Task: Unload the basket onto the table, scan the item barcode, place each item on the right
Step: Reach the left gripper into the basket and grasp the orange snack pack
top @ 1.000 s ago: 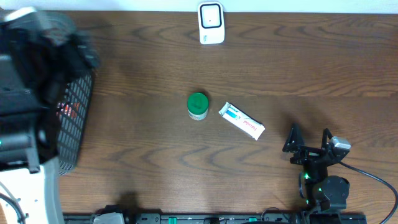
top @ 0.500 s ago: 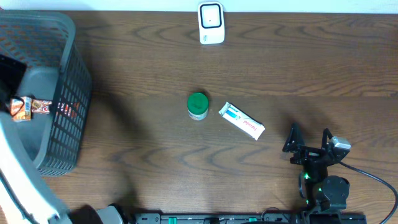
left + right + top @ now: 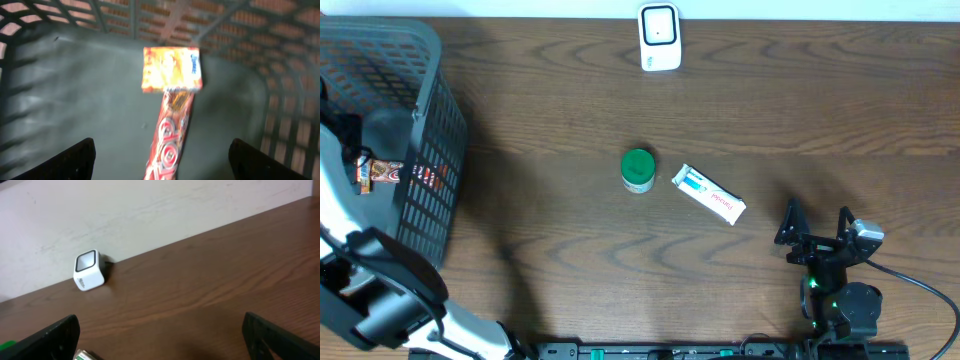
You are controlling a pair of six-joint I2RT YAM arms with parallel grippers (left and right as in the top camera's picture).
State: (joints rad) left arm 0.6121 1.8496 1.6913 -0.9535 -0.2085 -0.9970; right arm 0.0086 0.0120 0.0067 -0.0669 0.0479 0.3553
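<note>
Our left gripper (image 3: 167,162) hangs with jaws wide apart and empty over the floor of the dark mesh basket (image 3: 60,100). Its wrist camera alone shows both snacks there clearly, one orange packet (image 3: 172,68) touching one red stick pack (image 3: 170,135), while the right gripper (image 3: 160,340), spread wider and empty, faces the one white scanner (image 3: 89,270) against the pale wall (image 3: 150,210). Overhead we catch what neither wrist shows whole: one green-lidded jar (image 3: 638,168) and one white tube (image 3: 709,194) just beside it at mid frame, scanner at top centre, basket at far left, all on the brown wooden table (image 3: 570,100).
</note>
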